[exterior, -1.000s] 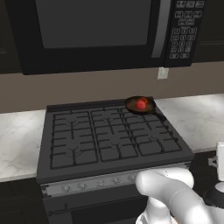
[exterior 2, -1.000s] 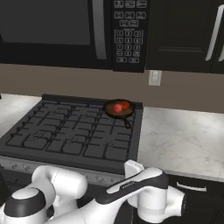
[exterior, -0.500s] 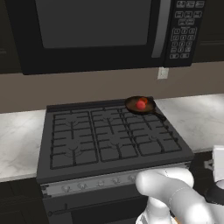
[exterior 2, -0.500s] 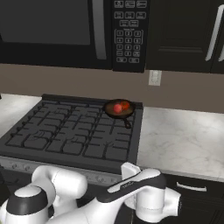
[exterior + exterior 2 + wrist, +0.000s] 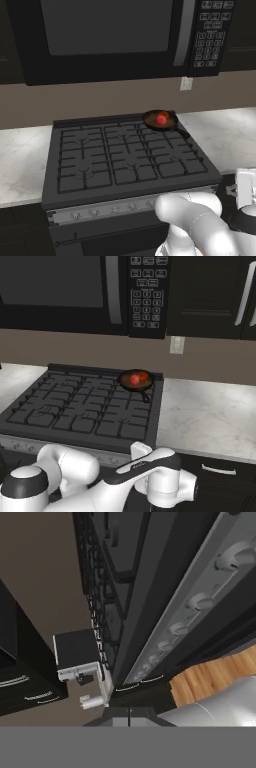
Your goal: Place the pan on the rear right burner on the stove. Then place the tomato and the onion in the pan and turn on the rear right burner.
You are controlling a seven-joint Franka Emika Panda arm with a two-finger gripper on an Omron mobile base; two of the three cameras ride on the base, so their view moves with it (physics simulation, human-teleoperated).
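The pan (image 5: pixel 152 120) (image 5: pixel 131 384), small and dark, sits on the rear right burner (image 5: pixel 156 132) of the stove (image 5: pixel 125 165), its thin handle pointing toward the front right. Inside it lie the bright red tomato (image 5: pixel 160 120) (image 5: pixel 134 379) and, touching it, the more orange onion (image 5: pixel 165 115) (image 5: pixel 144 376). My gripper (image 5: pixel 129 713) is shut with nothing between its tips. It is down in front of the stove's front right corner, looking along the silver knob strip (image 5: pixel 200 602) with the view rolled sideways. The pan is far from it.
A black microwave (image 5: pixel 110 35) hangs over the stove. Marble counter (image 5: pixel 210 416) runs on both sides, with a dark drawer front (image 5: pixel 220 471) below at the right. Several small knobs (image 5: pixel 132 205) line the stove's front. Wooden floor (image 5: pixel 210 679) lies below.
My hand has drifted slightly along the stove's front edge, staying low. The pan, the tomato and the onion have not moved, and the gripper has stayed shut.
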